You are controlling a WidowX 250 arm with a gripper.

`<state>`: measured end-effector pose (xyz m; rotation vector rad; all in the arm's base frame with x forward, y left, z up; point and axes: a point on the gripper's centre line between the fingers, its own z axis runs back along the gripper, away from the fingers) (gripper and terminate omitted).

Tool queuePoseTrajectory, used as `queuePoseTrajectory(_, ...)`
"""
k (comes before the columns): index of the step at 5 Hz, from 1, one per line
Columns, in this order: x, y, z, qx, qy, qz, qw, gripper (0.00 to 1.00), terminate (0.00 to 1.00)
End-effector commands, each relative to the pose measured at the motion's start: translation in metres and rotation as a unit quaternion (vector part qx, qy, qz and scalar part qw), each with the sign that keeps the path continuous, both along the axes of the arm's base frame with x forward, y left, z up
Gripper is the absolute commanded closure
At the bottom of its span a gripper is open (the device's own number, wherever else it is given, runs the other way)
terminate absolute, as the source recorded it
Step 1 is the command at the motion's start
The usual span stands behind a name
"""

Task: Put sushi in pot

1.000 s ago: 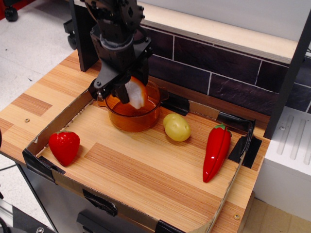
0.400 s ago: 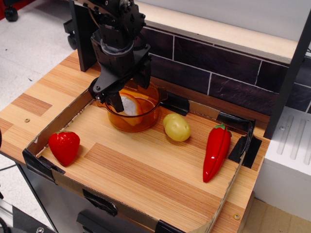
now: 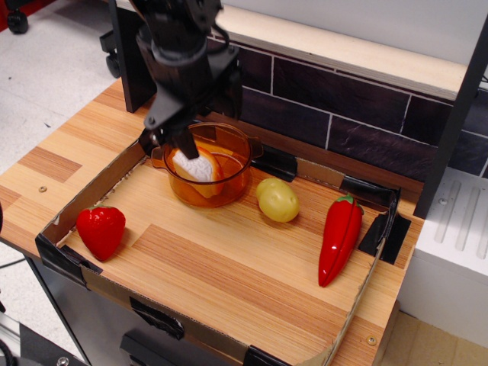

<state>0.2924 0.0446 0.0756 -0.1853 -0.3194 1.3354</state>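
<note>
**Sushi resting inside the amber pot**

The white-rice toy sushi with orange topping (image 3: 196, 166) lies tilted inside the round transparent amber plastic pot (image 3: 229, 183), at the back left of the wooden counter (image 3: 229, 267). The black end effector (image 3: 174, 137) hangs over the pot's left rim, its fingers spread apart and gripping nothing. A red strawberry (image 3: 101, 231), 1 yellow potato-like toy (image 3: 277, 200) and 1 red pepper (image 3: 339, 236) lie apart.
</note>
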Motion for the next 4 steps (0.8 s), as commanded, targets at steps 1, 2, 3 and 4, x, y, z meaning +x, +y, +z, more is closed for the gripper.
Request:
queuePoseTrajectory(1,-0.023,-0.011,0.069,0.002,-0.060,-0.068,0.9959,0.00,0.00)
queuePoseTrajectory(2,-0.044,-0.012,0.093,-0.035,-0.078,-0.142,0.9862,0.00,0.00)
queuePoseTrajectory(3,-0.044,-0.012,0.093,-0.035,-0.078,-0.142,0.9862,0.00,0.00)
queuePoseTrajectory(4,-0.044,-0.012,0.093,-0.035,-0.078,-0.142,0.9862,0.00,1.00)
